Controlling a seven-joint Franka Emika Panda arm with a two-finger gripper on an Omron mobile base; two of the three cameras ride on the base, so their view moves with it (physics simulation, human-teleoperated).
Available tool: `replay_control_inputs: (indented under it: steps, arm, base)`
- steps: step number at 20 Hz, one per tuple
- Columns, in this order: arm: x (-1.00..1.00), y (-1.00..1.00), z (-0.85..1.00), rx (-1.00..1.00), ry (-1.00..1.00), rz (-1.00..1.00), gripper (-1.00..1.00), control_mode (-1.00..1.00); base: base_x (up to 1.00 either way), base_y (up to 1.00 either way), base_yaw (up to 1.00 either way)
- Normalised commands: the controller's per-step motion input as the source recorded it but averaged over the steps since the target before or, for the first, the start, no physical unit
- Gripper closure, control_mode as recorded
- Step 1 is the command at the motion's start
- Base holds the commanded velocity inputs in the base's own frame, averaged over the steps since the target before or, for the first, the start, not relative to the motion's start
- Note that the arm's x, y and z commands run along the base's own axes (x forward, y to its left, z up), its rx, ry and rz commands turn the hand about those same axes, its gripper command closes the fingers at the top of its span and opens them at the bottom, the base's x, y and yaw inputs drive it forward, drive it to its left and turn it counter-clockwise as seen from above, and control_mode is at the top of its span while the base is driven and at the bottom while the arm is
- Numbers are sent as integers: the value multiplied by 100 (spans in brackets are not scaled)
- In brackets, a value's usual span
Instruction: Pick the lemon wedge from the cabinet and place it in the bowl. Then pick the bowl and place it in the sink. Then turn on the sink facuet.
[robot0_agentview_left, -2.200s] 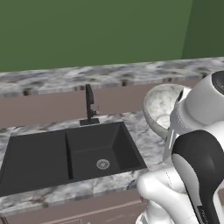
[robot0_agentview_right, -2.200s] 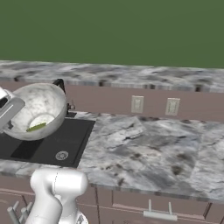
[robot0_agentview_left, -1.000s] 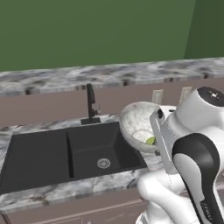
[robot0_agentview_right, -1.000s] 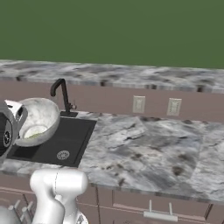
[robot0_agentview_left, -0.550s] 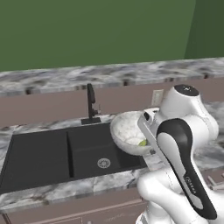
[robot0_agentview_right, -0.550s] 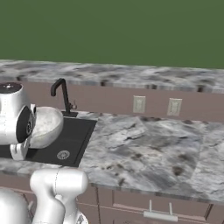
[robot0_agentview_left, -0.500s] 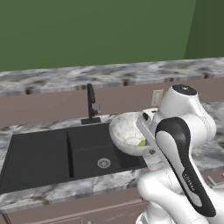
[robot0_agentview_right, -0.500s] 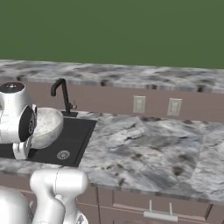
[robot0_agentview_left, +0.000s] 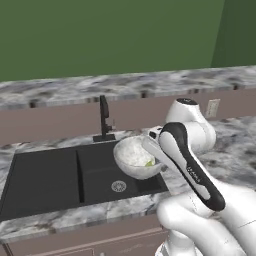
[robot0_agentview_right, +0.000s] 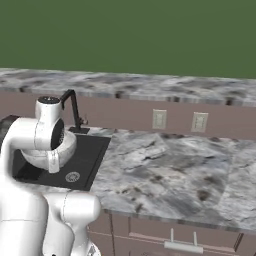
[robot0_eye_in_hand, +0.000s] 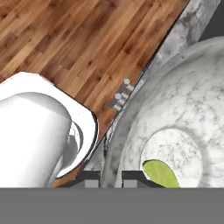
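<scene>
Sink faucet (robot0_agentview_left: 104, 119) upright beyond the black sink (robot0_agentview_left: 75, 175). Gripper (robot0_eye_in_hand: 111, 175) pinches rim of speckled white bowl (robot0_agentview_left: 136, 156), tilted above right basin; lemon wedge (robot0_eye_in_hand: 161, 173) lies inside.

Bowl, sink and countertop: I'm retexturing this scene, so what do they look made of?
Bowl: probably glazed ceramic or stone, white with grey marbling. Sink: matte black, perhaps composite; no shine. Countertop: polished marble or granite look, with grey-white veining.

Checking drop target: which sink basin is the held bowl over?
The right basin, the one with the round silver drain, in front of the faucet. The bowl hangs above it; the left basin is clear of it.
</scene>
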Motion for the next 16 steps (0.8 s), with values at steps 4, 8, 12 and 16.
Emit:
replay_control_inputs:
  steps: [4, 8, 12, 16]
  arm:
    - [91, 0, -56, -1, 3, 27, 100, -100]
    - [93, 0, -59, -3, 0, 20, 100, -100]
    - [75, 13, -61, 0, 0, 13, 100, -100]
    - [43, 40, -56, 0, 0, 8, 100, -100]
  base:
    - [0, 0, 0]
    - [0, 0, 0]
    - [0, 0, 0]
    - [0, 0, 0]
